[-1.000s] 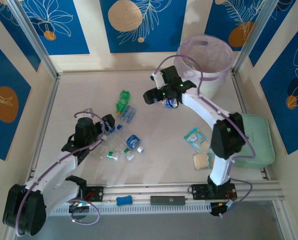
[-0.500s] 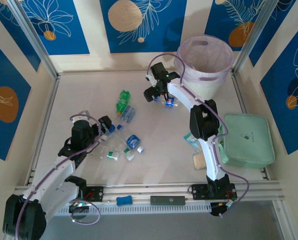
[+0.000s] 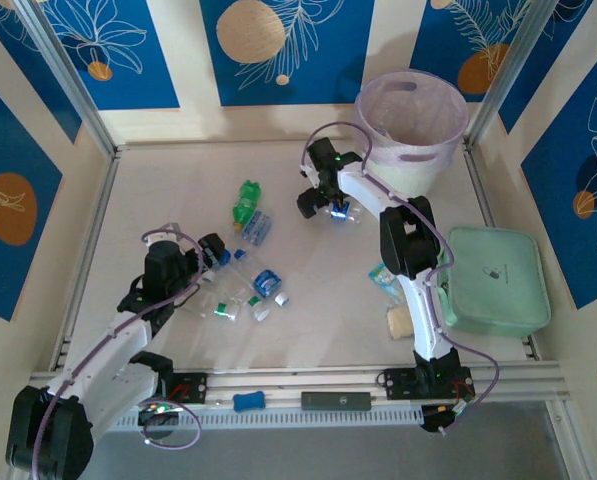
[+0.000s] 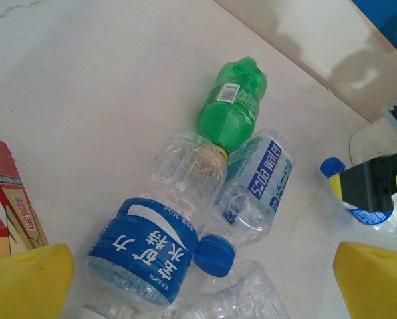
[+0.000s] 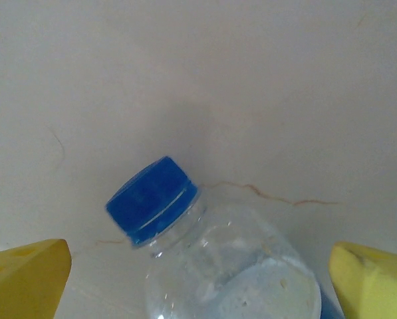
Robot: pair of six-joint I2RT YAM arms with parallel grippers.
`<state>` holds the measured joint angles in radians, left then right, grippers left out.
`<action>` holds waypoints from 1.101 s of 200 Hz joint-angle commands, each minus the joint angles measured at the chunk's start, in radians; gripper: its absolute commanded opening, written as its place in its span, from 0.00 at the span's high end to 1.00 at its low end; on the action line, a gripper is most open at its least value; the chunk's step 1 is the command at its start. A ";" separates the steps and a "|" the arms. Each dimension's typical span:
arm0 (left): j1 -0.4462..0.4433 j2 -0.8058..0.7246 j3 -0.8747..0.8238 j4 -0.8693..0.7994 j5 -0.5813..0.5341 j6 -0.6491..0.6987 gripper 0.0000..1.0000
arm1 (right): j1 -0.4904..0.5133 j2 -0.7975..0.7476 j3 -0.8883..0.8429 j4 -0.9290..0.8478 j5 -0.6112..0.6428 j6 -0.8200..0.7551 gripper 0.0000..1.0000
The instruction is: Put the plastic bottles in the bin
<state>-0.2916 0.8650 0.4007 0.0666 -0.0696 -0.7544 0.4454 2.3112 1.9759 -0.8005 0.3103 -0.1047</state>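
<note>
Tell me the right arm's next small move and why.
Probably close the right gripper on the clear blue-capped bottle. Its yellow fingers stand open on either side of that bottle, which is on the table, not yet in the bin.

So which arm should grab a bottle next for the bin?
The right arm, probably. The right tool is open around a blue-capped bottle, close to the bin. The left tool hovers open over the bottle pile, farther away.
</note>
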 commanded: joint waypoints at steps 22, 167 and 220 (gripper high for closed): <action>0.011 -0.003 -0.008 0.032 0.031 -0.025 0.00 | -0.001 -0.082 -0.085 0.015 -0.034 0.021 0.00; 0.011 0.014 -0.013 0.066 0.070 -0.056 0.00 | 0.034 -0.233 -0.359 0.052 -0.041 0.081 0.15; 0.011 -0.023 -0.021 0.039 0.057 -0.055 0.00 | 0.035 -0.210 -0.342 0.048 -0.042 0.088 0.23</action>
<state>-0.2916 0.8661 0.3931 0.1116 -0.0189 -0.8043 0.4721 2.0968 1.6211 -0.7479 0.2993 -0.0299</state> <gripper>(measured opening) 0.997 0.782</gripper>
